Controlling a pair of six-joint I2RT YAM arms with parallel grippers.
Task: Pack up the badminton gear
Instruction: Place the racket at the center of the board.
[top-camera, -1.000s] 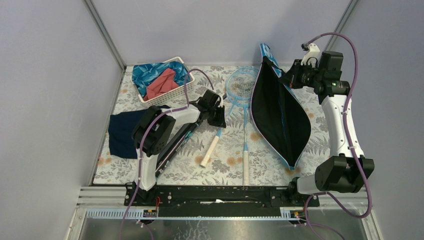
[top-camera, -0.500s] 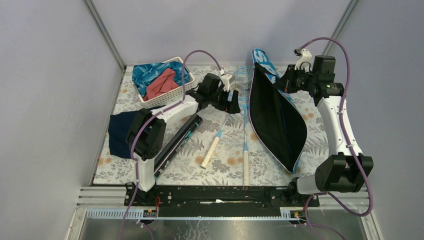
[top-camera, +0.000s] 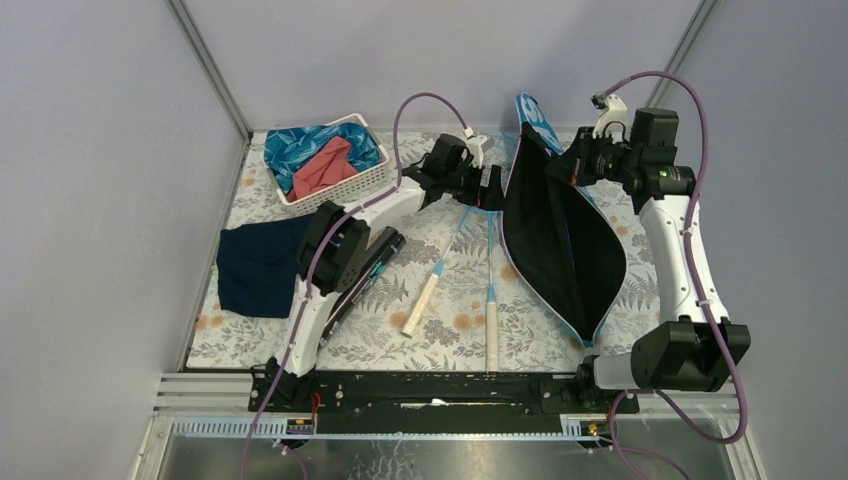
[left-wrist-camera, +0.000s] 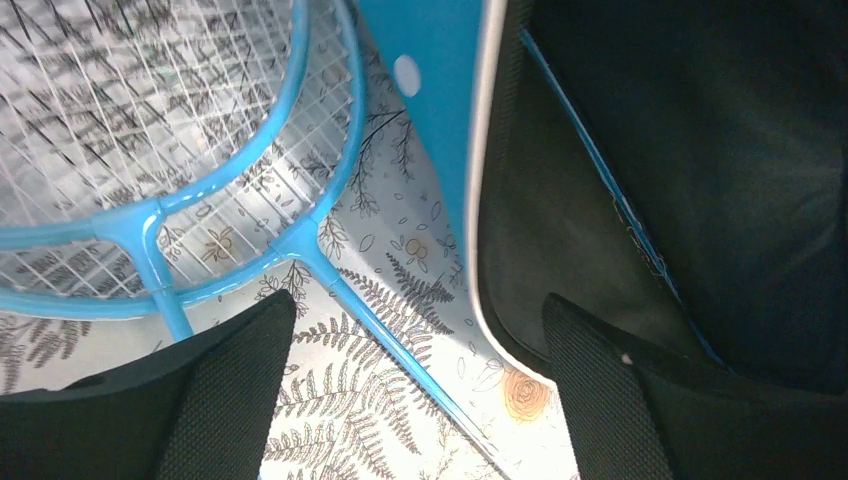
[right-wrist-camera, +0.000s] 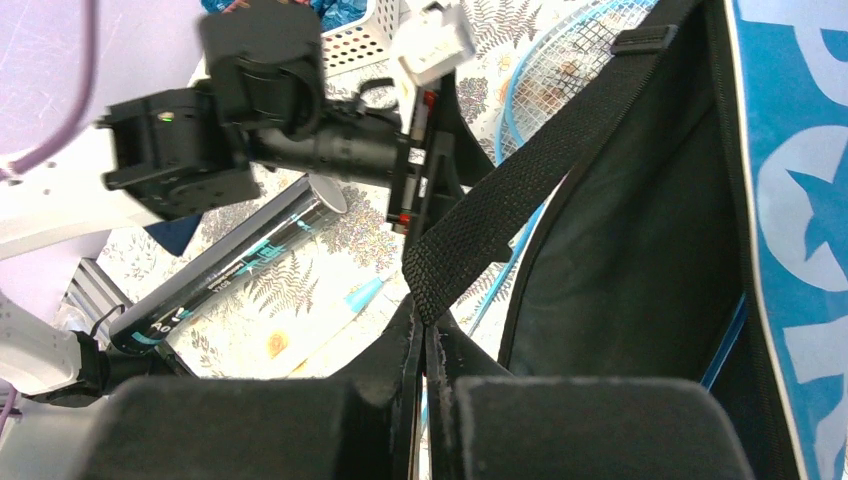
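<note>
Two light-blue rackets lie side by side on the floral table, their white handles (top-camera: 420, 303) (top-camera: 492, 332) toward me. Their overlapping heads (left-wrist-camera: 150, 120) are at the back. The blue bag (top-camera: 560, 240) stands open to their right, showing its black lining (left-wrist-camera: 700, 150). My right gripper (top-camera: 572, 165) (right-wrist-camera: 425, 345) is shut on the bag's black strap (right-wrist-camera: 520, 190) and holds the upper side up. My left gripper (top-camera: 492, 188) (left-wrist-camera: 420, 390) hovers open and empty over a racket shaft (left-wrist-camera: 390, 330), beside the bag's left rim. The long black tube (top-camera: 360, 272) (right-wrist-camera: 230, 265) lies left of the rackets.
A white basket (top-camera: 325, 165) with blue and red cloths stands at the back left. A navy cloth (top-camera: 255, 265) lies at the left edge. Grey walls close in the table's back and sides. The left arm stretches diagonally over the tube.
My left gripper has travelled from beside the tube to the back right, up to the bag's rim, and its jaws have opened wide. The right gripper still holds the strap; the bag has shifted slightly.
</note>
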